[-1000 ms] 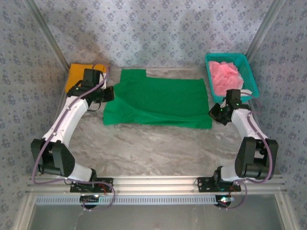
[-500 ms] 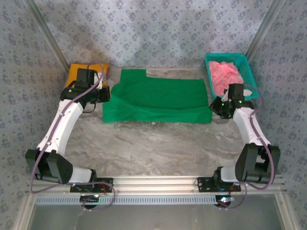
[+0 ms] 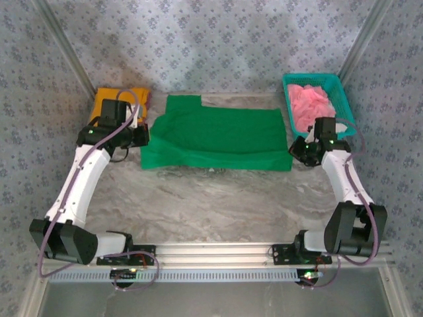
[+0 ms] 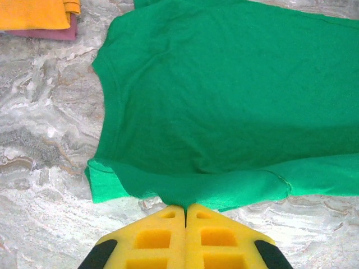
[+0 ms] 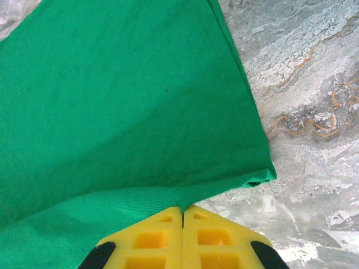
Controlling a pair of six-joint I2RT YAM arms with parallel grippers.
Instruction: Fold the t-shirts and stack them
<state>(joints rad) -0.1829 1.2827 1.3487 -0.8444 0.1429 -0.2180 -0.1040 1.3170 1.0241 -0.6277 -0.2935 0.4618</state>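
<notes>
marbled bench, patterned walls: a teal basket at the far right corner holds the pink shirt. the green shirt lies along the far edge, long axis left to right. the left gripper and right gripper are clamped on its near edge, which sits farther back than a second ago.

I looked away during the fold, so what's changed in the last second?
The right claw carried the near edge of the green t-shirt slightly away from the bases, while the left claw drifted outward to the left, pulling that edge straighter. Both claws are shut on it. The orange-yellow t-shirt and the pink t-shirt in the teal basket stayed put.
</notes>
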